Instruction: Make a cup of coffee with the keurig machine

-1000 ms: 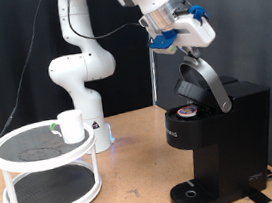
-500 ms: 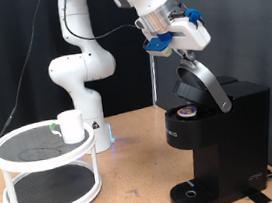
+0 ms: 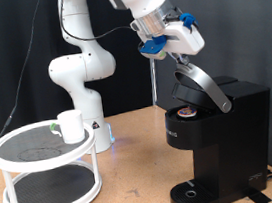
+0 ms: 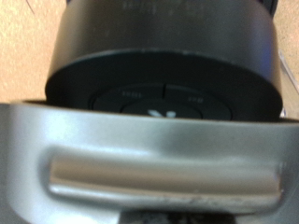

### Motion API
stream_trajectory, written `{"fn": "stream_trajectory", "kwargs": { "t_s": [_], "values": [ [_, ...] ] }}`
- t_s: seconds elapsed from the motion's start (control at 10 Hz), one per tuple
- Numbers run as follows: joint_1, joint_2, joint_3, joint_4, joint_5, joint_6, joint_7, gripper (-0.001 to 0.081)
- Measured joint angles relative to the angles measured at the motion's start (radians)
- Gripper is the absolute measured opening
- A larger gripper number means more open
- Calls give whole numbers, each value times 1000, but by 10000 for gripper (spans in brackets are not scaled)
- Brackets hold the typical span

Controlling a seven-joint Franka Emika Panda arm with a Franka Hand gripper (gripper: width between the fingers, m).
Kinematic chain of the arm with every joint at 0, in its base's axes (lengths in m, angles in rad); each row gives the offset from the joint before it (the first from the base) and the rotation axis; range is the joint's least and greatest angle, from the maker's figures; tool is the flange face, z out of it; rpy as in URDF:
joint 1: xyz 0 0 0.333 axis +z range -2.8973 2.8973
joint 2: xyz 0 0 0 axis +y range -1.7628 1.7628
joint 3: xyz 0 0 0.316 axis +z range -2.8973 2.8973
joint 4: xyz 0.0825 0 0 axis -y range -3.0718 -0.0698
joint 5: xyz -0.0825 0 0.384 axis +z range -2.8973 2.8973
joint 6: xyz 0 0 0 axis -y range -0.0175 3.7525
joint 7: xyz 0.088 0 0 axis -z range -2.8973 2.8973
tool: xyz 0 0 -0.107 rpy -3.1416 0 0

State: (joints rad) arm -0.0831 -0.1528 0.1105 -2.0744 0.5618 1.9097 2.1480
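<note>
The black keurig machine (image 3: 216,136) stands at the exterior view's right with its hinged lid (image 3: 199,81) raised. A pod with a reddish top (image 3: 186,112) sits in the open chamber. My gripper (image 3: 166,45) presses on the top end of the raised lid. The white cup (image 3: 71,125) stands on the top shelf of a white round rack (image 3: 23,162) at the exterior view's left, far from the gripper. The wrist view shows, blurred and close, the lid's silver handle (image 4: 159,173) and the machine's black top with buttons (image 4: 159,93); my dark fingertips show at the bottom edge.
The robot's white base (image 3: 78,79) stands behind the rack. The cup's green-white handle is at the cup's left. The round drip tray (image 3: 193,192) at the machine's foot holds nothing. The tabletop (image 3: 137,187) is light wood.
My gripper has drifted a little down and towards the exterior view's left, still by the top of the raised lid. The lid has come down a little; the pod and cup have not moved.
</note>
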Motion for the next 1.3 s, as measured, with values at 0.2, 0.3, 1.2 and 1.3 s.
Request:
{"fn": "stream_trajectory", "kwargs": {
  "t_s": [0.2, 0.3, 1.2, 1.3],
  "values": [
    [-10, 0, -1, -14, -25, 17, 7, 5],
    [-14, 0, -1, -21, -31, 26, 7, 5],
    [-53, 61, -6, -133, -88, 173, 2, 5],
    [-53, 72, -6, -143, -88, 189, -2, 5]
  ]
}}
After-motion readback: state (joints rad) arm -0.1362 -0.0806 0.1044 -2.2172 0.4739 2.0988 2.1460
